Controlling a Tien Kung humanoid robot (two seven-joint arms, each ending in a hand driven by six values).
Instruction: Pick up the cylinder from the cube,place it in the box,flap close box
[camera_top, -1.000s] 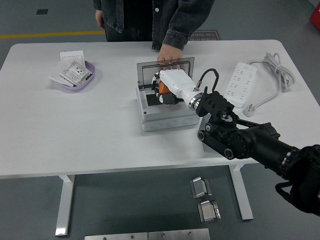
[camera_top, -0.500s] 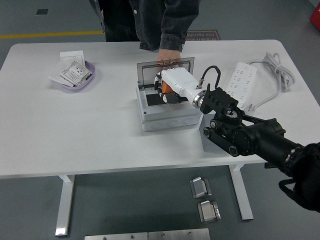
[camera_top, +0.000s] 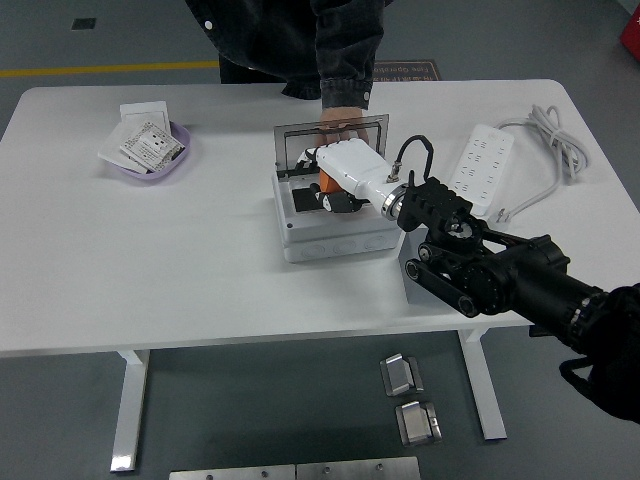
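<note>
Inside the open box, the right hand lowers the orange cylinder, fingers seemingly clamped around it; release and lid closing remain.

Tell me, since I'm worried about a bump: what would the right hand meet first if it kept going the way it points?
Probably the box's upright clear lid, just beyond the right hand over the box. A person's hand rests at that lid; depth is unclear.
</note>
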